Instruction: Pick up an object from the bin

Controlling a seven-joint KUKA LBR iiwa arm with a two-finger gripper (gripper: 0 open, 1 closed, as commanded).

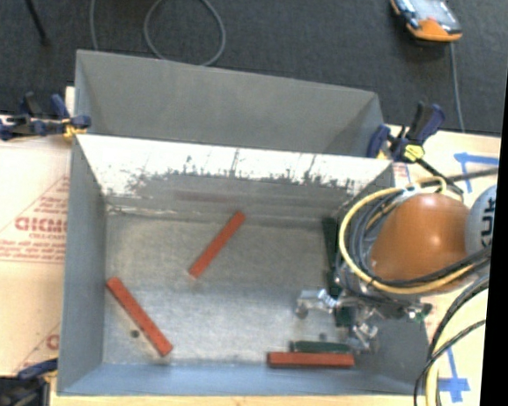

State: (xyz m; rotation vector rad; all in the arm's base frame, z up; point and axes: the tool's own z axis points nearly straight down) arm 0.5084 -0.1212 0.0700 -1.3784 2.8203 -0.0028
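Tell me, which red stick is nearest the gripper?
The level red stick at lower right of the bin, just below the gripper; the middle stick and the lower-left stick lie slanted, farther away.

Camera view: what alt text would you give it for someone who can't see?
A robot's gripper reaches from the right into a grey metal bin, hanging near a red-brown bar and a dark green piece by the bin's near wall. Two more red-brown bars lie apart: a tilted bar mid-bin and a left bar toward the near-left corner.
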